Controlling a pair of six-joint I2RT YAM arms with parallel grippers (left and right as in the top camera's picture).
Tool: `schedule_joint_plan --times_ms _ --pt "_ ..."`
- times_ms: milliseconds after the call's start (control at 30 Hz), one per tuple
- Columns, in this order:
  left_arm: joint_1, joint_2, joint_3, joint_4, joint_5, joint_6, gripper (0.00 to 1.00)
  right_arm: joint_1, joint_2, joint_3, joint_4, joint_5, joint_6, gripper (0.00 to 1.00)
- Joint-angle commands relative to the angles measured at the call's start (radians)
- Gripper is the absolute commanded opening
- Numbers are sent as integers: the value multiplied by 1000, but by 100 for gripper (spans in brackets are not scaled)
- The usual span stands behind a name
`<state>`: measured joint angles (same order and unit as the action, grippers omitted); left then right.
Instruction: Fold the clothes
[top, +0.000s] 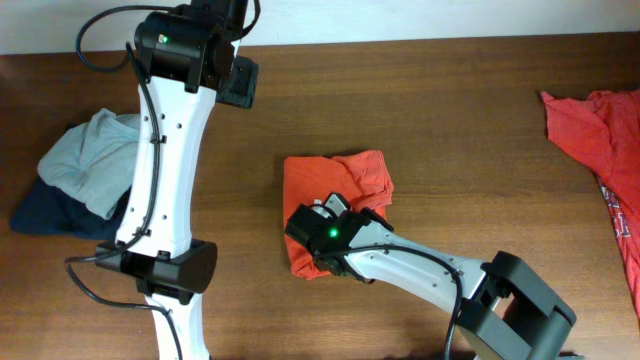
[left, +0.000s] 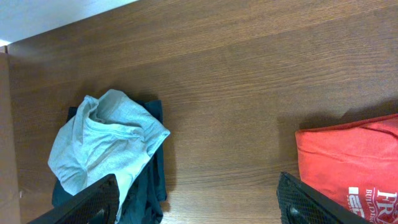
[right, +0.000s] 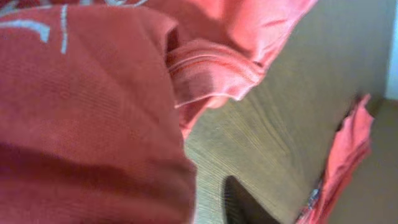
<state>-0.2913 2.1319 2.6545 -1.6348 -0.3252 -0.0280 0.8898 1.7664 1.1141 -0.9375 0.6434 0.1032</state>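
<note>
Right gripper (top: 322, 218) moves just above the folded orange-red T-shirt (top: 340, 170), clenched or released unclear; left gripper (left: 199, 199) spread wide.

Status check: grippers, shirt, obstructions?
Left gripper open, empty. Right gripper just above folded red shirt, grip unclear. Second red shirt crumpled, far right. Nothing in the way.

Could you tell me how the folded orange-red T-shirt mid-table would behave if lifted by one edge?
The folded orange-red T-shirt would probably flop and unfold: its layers lie soft and rumpled. It looks light, being thin knit cloth. Pushed across the wooden table, it would likely bunch, not slide.
</note>
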Motion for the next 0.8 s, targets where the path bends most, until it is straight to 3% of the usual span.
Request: schedule_joint_plan --times_ms 0,100,233,367,467,533,633,667,767 --pt "6 -10 13 -1 5 -9 81 -9 -8 -5 1 -46 10 38" --pt "6 -10 13 -3 5 -9 81 -16 -8 -5 -16 -29 18 38" --pt "6 -10 13 -16 2 6 83 -54 -8 -5 -112 123 212 41" --pt "18 -10 13 -28 -3 5 84 -127 -8 -5 -145 84 336 41" --pt "32 -10 13 -43 2 5 85 -212 -12 -5 -117 -55 339 41" --pt "47 -10 13 -42 19 5 87 -251 -12 -5 -93 -161 241 44" --pt "64 -10 13 -42 25 5 87 -267 -12 -5 -90 -171 227 52" --pt "72 -10 13 -42 54 5 92 -277 -12 -5 -77 -202 226 58" --pt "83 -9 10 -53 110 5 93 -335 -14 0 -6 -394 216 61"
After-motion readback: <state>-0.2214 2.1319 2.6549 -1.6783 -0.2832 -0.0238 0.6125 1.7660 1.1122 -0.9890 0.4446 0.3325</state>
